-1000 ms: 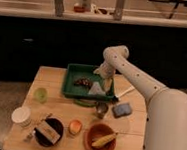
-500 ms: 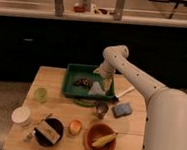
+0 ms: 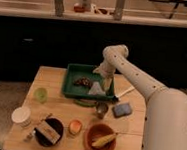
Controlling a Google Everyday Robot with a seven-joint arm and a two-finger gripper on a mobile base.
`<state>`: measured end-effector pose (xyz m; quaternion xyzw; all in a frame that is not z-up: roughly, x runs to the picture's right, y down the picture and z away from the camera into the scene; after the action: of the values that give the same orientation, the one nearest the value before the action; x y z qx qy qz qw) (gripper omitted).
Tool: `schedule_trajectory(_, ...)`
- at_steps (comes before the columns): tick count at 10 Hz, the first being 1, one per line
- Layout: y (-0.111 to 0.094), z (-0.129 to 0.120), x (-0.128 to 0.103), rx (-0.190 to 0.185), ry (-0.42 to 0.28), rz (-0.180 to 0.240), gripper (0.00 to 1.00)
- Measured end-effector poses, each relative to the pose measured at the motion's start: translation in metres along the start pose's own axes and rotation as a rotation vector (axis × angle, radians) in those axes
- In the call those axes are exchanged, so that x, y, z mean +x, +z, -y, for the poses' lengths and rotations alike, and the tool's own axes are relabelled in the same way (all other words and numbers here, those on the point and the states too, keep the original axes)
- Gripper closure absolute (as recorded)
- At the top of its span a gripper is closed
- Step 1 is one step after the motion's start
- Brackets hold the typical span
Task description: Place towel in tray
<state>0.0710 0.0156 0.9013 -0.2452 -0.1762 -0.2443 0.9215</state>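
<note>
The dark green tray sits at the back middle of the wooden table. The small pale towel lies inside it, on the right half of its floor. My gripper hangs over the tray's right side, just above and to the right of the towel, pointing down. It stands open and the towel looks free of it. The white arm reaches in from the lower right.
A dark brown lump lies in the tray left of the towel. In front stand a metal cup, a blue-grey pad, a brown bowl with a yellow item, an orange cup, a dark bowl, a green cup and a white container.
</note>
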Motion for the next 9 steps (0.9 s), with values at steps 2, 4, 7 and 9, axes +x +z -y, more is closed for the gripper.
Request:
schedule_trajectory(2,-0.0018,0.0012,0.0009,0.019,-0.007,-0.012,0.20)
schedule_trajectory(4,-0.0033,0.0008,0.0028,0.029,-0.008,-0.019,0.20)
schedule_trajectory(7,-0.0028,0.0021,0.0011,0.028,-0.011,-0.018,0.20)
schedule_trajectory(9,-0.0030,0.0013,0.0020,0.028,-0.009,-0.018,0.20)
